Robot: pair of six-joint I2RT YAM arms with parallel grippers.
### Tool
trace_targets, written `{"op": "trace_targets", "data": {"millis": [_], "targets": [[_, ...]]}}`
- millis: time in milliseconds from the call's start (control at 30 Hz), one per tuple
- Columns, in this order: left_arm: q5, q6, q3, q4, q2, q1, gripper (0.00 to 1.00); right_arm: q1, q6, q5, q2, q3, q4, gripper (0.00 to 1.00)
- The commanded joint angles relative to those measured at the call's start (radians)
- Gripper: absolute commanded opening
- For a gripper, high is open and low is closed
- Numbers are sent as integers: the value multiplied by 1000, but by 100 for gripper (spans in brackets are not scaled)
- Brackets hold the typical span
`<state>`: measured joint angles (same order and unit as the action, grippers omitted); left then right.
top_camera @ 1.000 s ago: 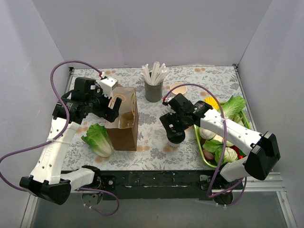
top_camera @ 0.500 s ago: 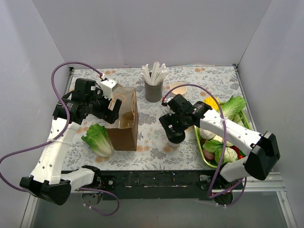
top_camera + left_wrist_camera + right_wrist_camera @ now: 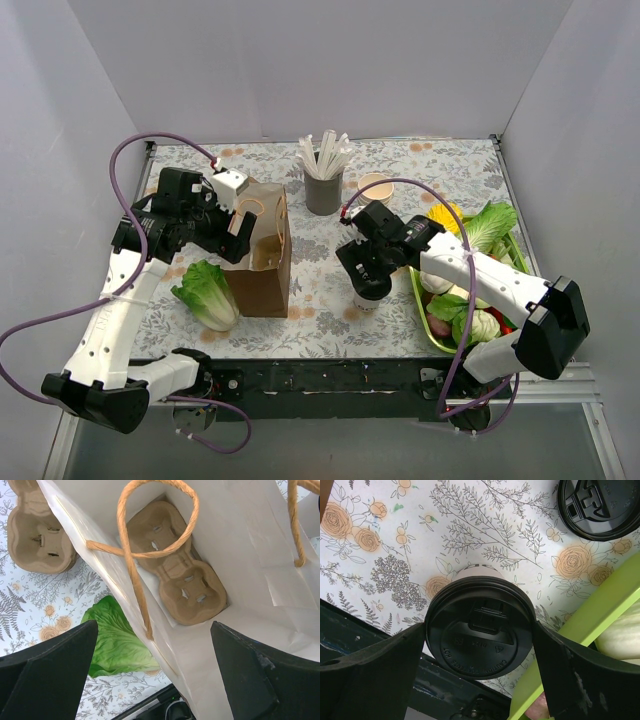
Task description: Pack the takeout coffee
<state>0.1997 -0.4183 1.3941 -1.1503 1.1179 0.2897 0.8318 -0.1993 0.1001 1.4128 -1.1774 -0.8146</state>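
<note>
The takeout coffee (image 3: 368, 293), a cream cup with a black lid, stands near the front of the table, left of the green tray. In the right wrist view its lid (image 3: 480, 637) fills the gap between my fingers. My right gripper (image 3: 367, 277) (image 3: 480, 627) is closed on the lid's two sides. The cup is not lifted. The brown paper bag (image 3: 262, 258) stands open on the left, and its white inside (image 3: 240, 545) holds a pulp cup carrier (image 3: 180, 575). My left gripper (image 3: 238, 228) (image 3: 154, 630) is open and straddles the bag's wall.
A grey cup of white sticks (image 3: 323, 188) and a lidless cream cup (image 3: 376, 186) stand at the back. A green tray (image 3: 415, 290) of vegetables is on the right. A lettuce (image 3: 207, 293) lies left of the bag. A spare black lid (image 3: 600, 507) and a second carrier (image 3: 40, 530) lie on the table.
My left gripper has shifted slightly right and down at the bag's mouth. My right gripper has stayed at the coffee. The cup has not visibly moved.
</note>
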Motion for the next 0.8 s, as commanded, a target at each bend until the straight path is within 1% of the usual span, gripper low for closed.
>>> {"op": "trace_targets", "data": {"millis": [0, 133, 300, 500, 767], "targets": [[18, 10, -6, -3, -26, -3, 98, 7, 9, 9, -12, 18, 9, 95], [24, 9, -3, -3, -18, -4, 98, 7, 14, 0, -14, 22, 11, 95], [32, 13, -1, -8, -12, -3, 98, 12, 43, -19, -28, 22, 8, 91], [38, 13, -4, -17, -3, -3, 98, 16, 73, -68, -49, 35, -9, 92], [47, 16, 11, -17, 19, -3, 98, 16, 103, -83, -57, 62, -8, 92]]}}
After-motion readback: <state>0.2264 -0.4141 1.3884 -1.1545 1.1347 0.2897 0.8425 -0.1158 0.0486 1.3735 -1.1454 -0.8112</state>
